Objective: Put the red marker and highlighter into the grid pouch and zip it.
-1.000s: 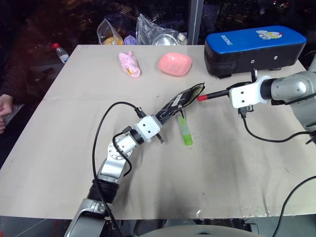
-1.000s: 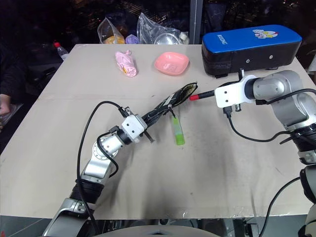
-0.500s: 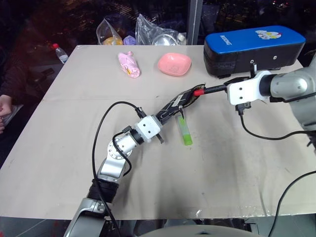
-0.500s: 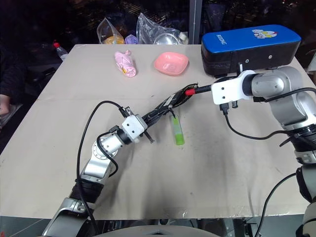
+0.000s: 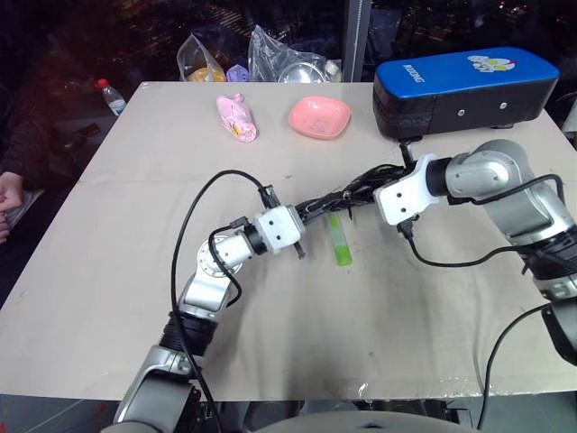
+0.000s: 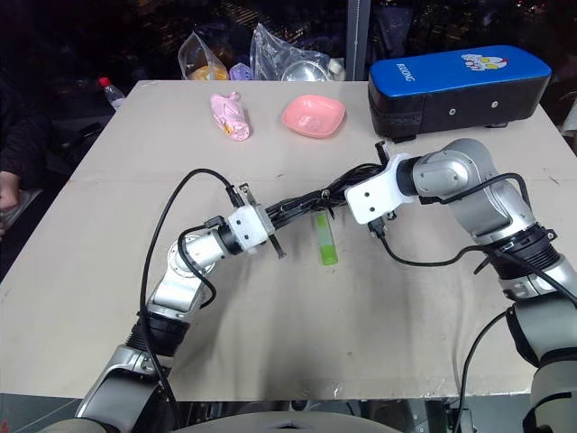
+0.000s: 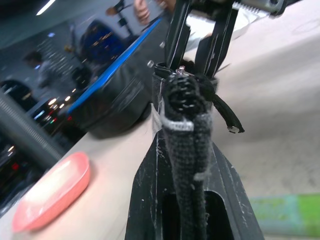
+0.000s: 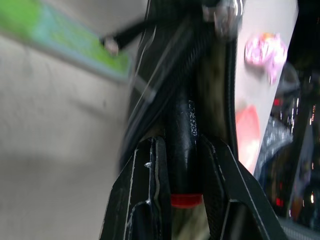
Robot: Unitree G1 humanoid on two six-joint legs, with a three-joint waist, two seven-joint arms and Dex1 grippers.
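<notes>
My left gripper is shut on one end of the grid pouch and holds it off the table, its open mouth toward the right arm. In the left wrist view the pouch's zipper edge stands between the fingers. My right gripper is shut on the red marker, gripping the black barrel just above its red end. The marker's front part is inside the pouch mouth, so its cap is hidden. The green highlighter lies flat on the table just under the pouch, touched by neither gripper.
A big blue-topped black case stands at the back right. A pink dish and a pink packet lie behind the pouch. Plastic bags and a bottle sit at the far edge. A person's hand rests at the left.
My right gripper has swung left with the marker, and the red cap has gone into the pouch mouth. The left gripper has shifted slightly right and up with the pouch.
</notes>
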